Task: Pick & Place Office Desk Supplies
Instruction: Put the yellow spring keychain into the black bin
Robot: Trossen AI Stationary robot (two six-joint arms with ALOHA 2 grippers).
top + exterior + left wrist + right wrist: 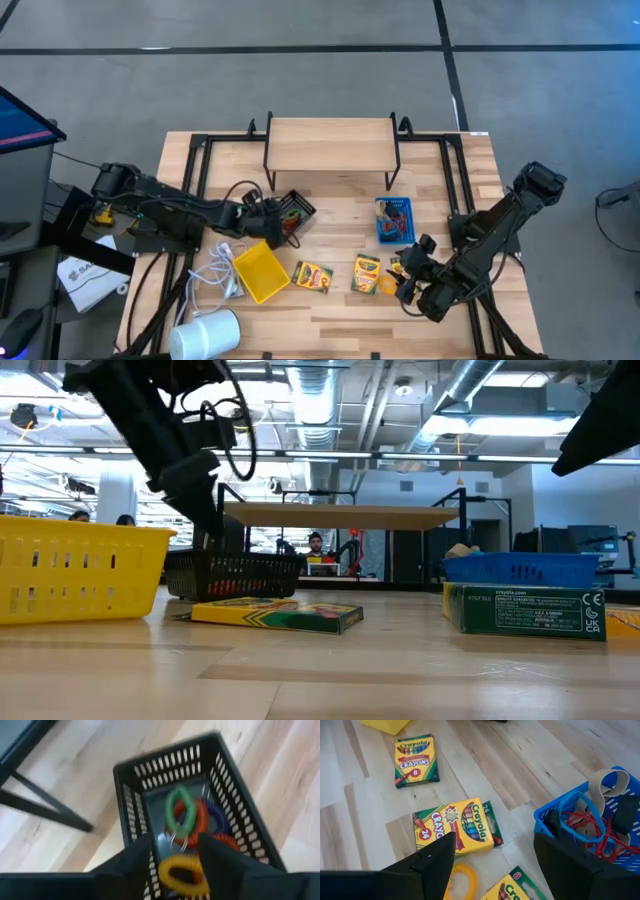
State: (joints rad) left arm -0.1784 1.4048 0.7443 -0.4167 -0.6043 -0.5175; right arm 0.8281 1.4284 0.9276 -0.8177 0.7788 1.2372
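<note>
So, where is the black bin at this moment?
In the high view the black bin sits left of centre on the table, just behind the yellow bin. The left gripper is right over it.

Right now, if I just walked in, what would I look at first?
Probably the bright spiral rings, green, orange, purple and yellow, piled in the black bin under the left end effector, which is open. Next, the crayon boxes lying flat on the table's middle, near the yellow bin.
</note>
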